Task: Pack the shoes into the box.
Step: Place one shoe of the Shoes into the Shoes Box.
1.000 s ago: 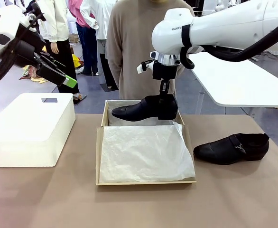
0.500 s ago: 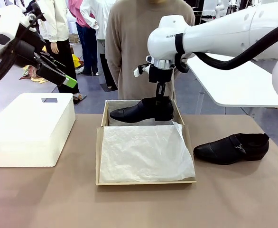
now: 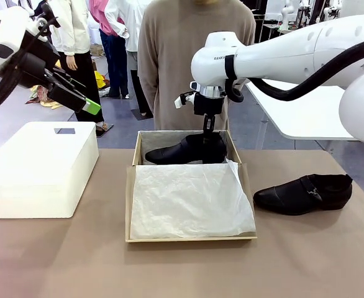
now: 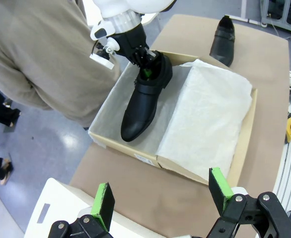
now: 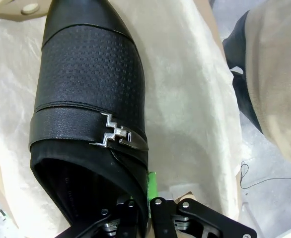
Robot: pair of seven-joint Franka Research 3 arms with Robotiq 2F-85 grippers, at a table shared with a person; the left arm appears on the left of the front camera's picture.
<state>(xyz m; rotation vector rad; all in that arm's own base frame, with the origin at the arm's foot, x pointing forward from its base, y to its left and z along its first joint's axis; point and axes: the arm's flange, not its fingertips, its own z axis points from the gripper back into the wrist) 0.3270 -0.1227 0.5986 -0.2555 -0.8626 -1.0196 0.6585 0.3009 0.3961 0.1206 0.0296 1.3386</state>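
A: Where is the first shoe (image 3: 182, 150) sitting?

B: It is hanging low inside the box (image 3: 136, 152), over the white lining, with its toe pointing to the robot's left. I cannot tell whether the sole is touching the bottom. The right claw (image 3: 208, 131) is gripping it from above, clamped on the heel collar.

A: So the robot is placing shoe one?

B: I am judging so. The next move is calling for a slight lowering, then releasing and lifting straight out, clear of the box wall.

A: And the rest?

B: The second shoe (image 3: 303, 194) is lying on the worktop (image 3: 306, 267), well to the right of the box. The left claw (image 4: 160, 198) is hovering up by the white bin (image 3: 39, 167), fingers wide apart, holding nothing.
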